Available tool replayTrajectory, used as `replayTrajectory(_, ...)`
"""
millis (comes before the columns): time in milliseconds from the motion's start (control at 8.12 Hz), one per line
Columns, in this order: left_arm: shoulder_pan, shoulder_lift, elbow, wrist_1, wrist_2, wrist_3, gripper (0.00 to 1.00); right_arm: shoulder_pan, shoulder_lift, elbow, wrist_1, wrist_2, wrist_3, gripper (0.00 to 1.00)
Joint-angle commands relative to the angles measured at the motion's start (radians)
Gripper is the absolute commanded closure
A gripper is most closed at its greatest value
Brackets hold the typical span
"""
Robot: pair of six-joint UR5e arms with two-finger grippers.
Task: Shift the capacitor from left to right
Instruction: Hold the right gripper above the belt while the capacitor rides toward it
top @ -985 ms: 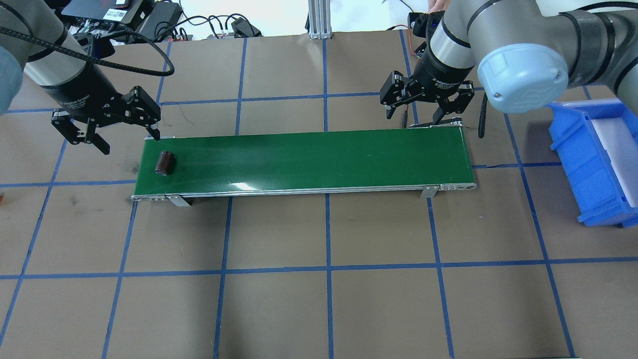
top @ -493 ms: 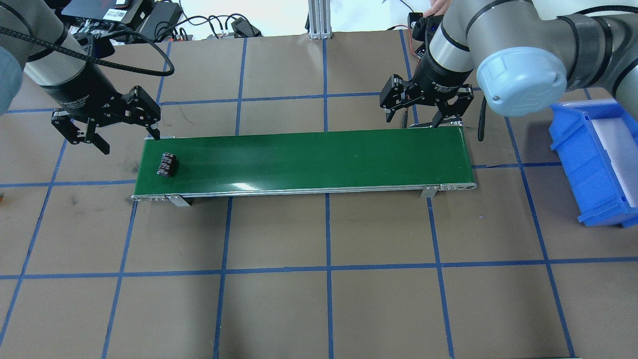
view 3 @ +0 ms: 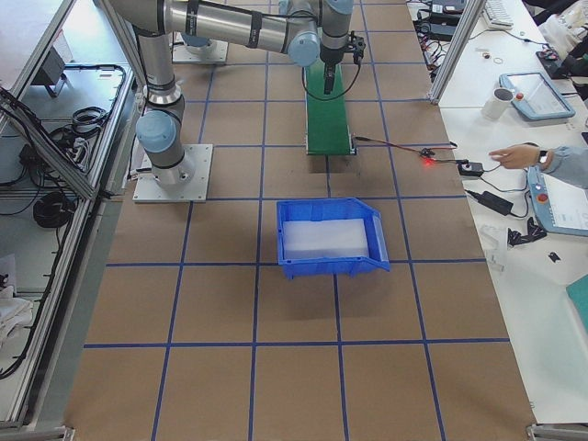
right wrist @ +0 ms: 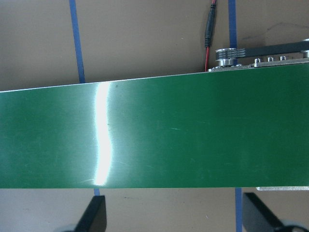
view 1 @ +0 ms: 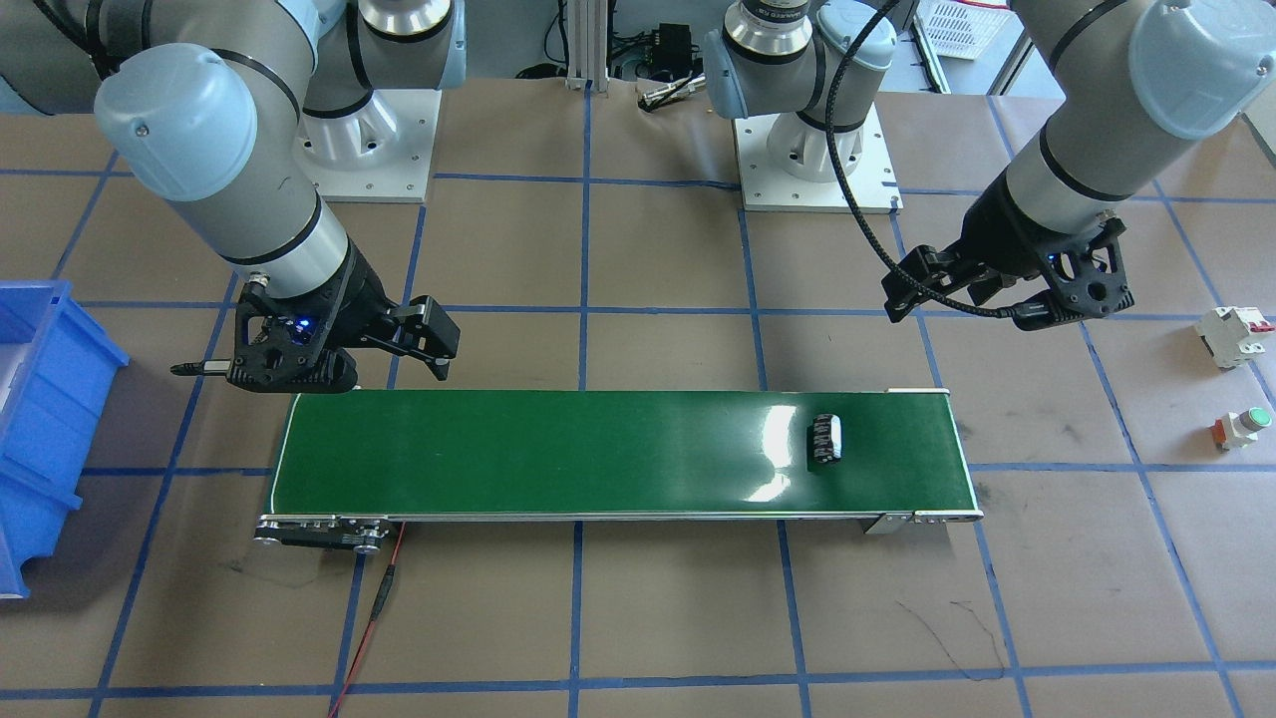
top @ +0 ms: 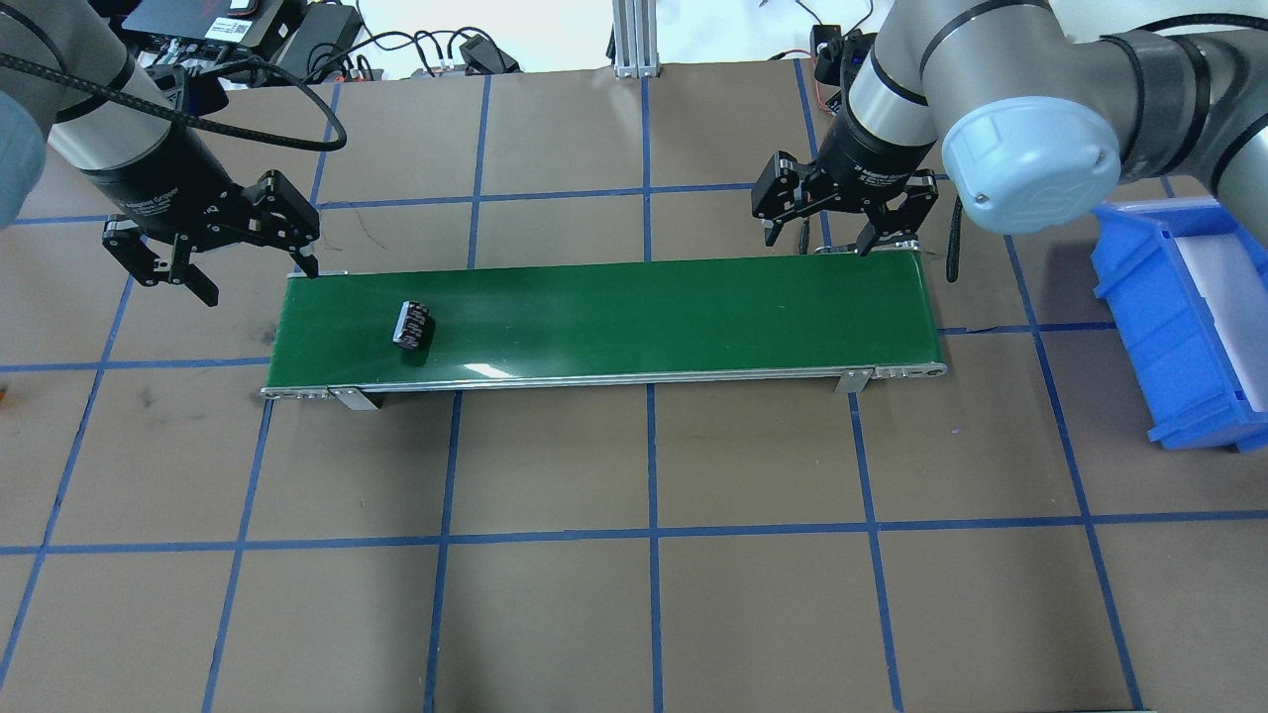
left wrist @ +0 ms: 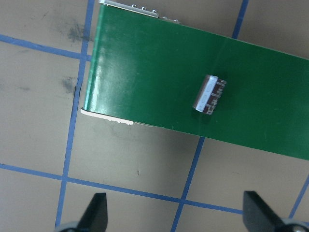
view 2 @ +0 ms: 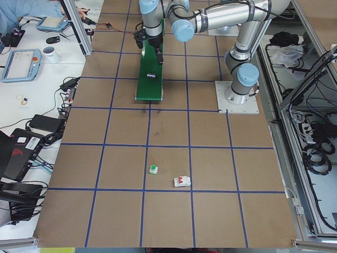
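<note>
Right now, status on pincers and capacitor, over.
Left pincer open, empty, off green belt left end. Right pincer open, empty, at right end. Capacitor loose on belt, left part. Nothing else on it.

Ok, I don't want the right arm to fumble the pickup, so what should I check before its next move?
1. Capacitor on the belt: ok, it lies on its side near the left end.
2. Left gripper clear of it: ok, open, empty, off the belt's left end.
3. Right gripper ready: ok, open, empty, hovering by the belt's right end.
4. Path along the belt free: ok, nothing else lies on it.
5. Bin in place: ok, it stands past the belt's right end.
6. Belt running: cannot tell.
</note>
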Motion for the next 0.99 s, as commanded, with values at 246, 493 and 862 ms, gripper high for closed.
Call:
replayTrajectory(246,0.0,0.001,0.0,0.001,0.0,0.0,0.0,0.007,0.153,0.001,-0.009,0.124,-0.082,0.0)
replayTrajectory(493,0.0,0.001,0.0,0.001,0.0,0.0,0.0,0.007,0.196,0.002,0.009,0.121,-0.094,0.0)
replayTrajectory(862,0.0,0.001,0.0,0.001,0.0,0.0,0.0,-0.001,0.158,-0.007,0.147,0.065,-0.112,0.0)
